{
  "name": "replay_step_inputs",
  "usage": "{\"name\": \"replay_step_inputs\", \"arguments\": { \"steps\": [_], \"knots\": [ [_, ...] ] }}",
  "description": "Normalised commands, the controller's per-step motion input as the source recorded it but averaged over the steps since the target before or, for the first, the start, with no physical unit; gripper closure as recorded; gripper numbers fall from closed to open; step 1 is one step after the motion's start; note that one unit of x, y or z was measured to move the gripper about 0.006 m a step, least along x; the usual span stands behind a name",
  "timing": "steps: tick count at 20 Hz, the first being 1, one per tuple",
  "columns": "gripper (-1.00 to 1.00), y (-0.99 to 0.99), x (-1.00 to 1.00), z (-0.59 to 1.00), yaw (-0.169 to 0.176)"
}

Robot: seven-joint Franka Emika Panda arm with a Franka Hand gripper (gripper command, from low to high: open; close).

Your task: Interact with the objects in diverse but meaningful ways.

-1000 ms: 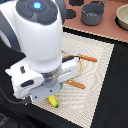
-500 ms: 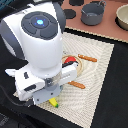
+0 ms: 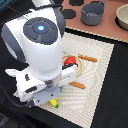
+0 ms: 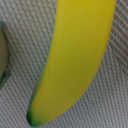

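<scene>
The yellow banana (image 4: 75,55) fills the wrist view, lying on the woven mat with its green tip (image 4: 32,118) showing. In the exterior view only its end (image 3: 53,102) sticks out from under the white hand. The gripper (image 3: 47,96) is directly over the banana, and its fingers are hidden in both views. The red tomato (image 3: 71,60) sits on a tan round piece just beside the arm. Two brown sausage sticks (image 3: 87,58) (image 3: 77,84) lie on the mat. The fish-like piece and the frying pan cannot be made out.
The cream woven mat (image 3: 102,67) lies on a black table. A grey pot (image 3: 92,13) and a beige bowl (image 3: 123,17) stand on the brown surface at the back. A pale rounded thing (image 4: 2,55) shows at the wrist view's edge.
The arm has shifted slightly lower, uncovering the red tomato. The banana stays where it was on the mat.
</scene>
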Motion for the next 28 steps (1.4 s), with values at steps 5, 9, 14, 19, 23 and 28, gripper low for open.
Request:
{"name": "replay_step_inputs", "arguments": {
  "steps": [5,9,14,19,23,28],
  "knots": [
    [1.00,-0.24,0.00,-0.01,0.000],
    [1.00,-0.15,0.09,-0.10,0.000],
    [1.00,-0.04,0.33,0.06,0.000],
    [1.00,0.00,0.31,0.88,-0.007],
    [1.00,0.22,0.18,1.00,-0.013],
    [1.00,0.66,0.22,0.91,-0.007]
  ]
}}
